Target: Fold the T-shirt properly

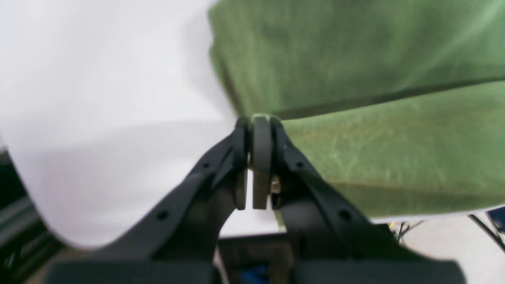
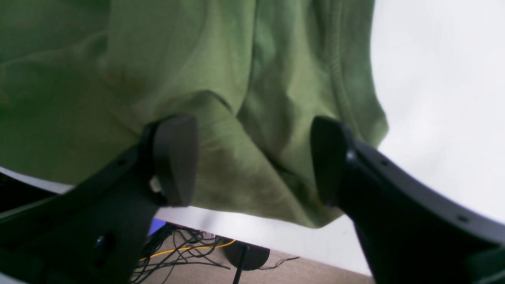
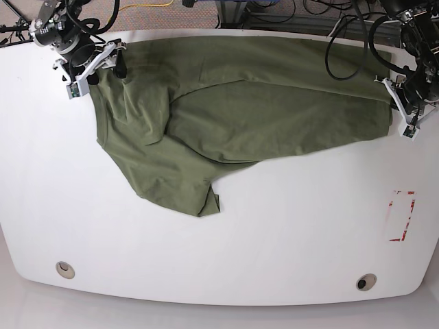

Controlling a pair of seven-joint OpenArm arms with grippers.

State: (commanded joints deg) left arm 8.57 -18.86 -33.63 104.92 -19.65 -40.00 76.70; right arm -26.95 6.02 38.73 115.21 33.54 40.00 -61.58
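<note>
1. T-shirt point(image 3: 233, 116) lies spread over far half of white table point(image 3: 206, 253), partly folded.
2. Left gripper point(image 1: 260, 122) pinched closed on shirt edge.
3. Right gripper point(image 2: 252, 157) spread wide over fabric, gripping nothing.

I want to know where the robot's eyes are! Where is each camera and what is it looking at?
Left wrist: sits on the left arm, looking past the shut left gripper, which pinches the T-shirt edge.
Right wrist: sits on the right arm, looking between the open right gripper fingers at green cloth near the table edge.
Base: high up, looking down at the whole table, shirt and both arms.
All three share the T-shirt and white table.
</note>
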